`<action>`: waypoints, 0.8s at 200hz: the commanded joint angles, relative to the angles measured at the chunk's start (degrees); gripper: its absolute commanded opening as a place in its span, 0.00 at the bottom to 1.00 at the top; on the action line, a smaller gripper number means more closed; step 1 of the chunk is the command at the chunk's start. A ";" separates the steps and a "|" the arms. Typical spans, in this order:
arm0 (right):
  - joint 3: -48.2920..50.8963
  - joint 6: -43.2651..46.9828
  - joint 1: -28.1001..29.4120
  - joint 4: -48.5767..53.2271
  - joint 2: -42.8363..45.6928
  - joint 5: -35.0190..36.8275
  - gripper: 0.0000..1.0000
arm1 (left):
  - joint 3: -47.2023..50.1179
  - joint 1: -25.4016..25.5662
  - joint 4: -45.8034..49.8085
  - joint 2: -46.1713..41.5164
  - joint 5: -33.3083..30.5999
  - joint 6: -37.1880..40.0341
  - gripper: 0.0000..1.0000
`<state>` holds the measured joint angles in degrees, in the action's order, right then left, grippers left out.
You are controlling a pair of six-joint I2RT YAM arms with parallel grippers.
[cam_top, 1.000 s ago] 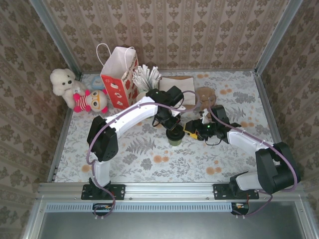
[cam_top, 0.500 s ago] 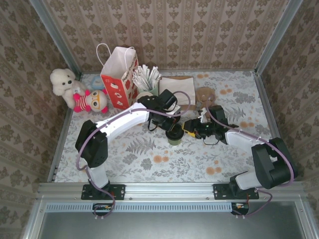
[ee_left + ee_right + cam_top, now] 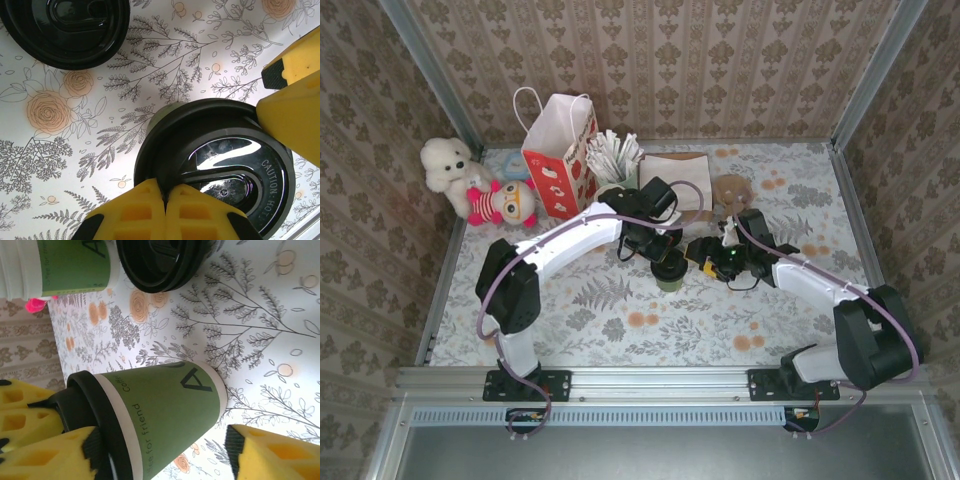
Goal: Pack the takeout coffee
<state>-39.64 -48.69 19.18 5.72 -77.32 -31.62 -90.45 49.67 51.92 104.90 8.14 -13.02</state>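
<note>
Takeout coffee (image 3: 670, 272): green cup with its black lid on, standing upright on the floral table (image 3: 590, 300), mid-table between the two grippers.
Left gripper (image 3: 165, 194): fingers pressed fully together with nothing between them. It comes from above, and the tips sit at the rim of the coffee's lid.
Right gripper (image 3: 700, 258): jaws spread wide and rolled sideways, so one finger is up by the lid and the other low near the cup's base. The cup's side shows across the gap and is not clamped. Cannot tell if the upper finger touches the lid.
Flat black lid (image 3: 65, 25): flat on the table near the coffee, not touching it.
Stack of cups (image 3: 65, 265): just beside the flat black lid.
Paper bag (image 3: 560, 155): upright at back left, well apart from the coffee.
</note>
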 commanded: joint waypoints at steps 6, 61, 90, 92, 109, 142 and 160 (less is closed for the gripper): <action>-3.15 2.72 0.61 3.59 3.33 3.66 0.83 | -1.44 1.38 3.19 2.30 -0.41 2.93 0.00; -3.65 4.74 0.60 7.44 5.32 3.40 1.00 | -6.87 0.34 9.43 3.73 -2.08 -1.94 0.00; -0.35 -1.14 1.70 2.87 6.65 2.81 1.00 | -9.25 0.66 10.55 3.91 -4.53 -10.04 0.00; -0.11 -1.45 1.84 2.52 6.72 2.70 1.00 | -9.27 0.68 10.52 3.91 -4.58 -10.48 0.01; 1.17 -3.23 3.25 -0.33 6.46 2.24 1.00 | -9.31 1.19 9.99 3.65 -5.12 -14.33 0.03; 2.11 -3.69 5.22 -4.59 3.80 2.09 0.99 | -8.61 1.61 7.94 3.90 -3.89 -18.58 0.03; 1.96 -3.35 5.95 -5.80 2.40 2.84 0.98 | -7.75 1.68 7.65 4.17 -3.66 -19.57 0.03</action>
<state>-38.17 -50.98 24.21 3.99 -73.23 -29.08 -98.08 50.96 59.81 108.05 4.49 -27.90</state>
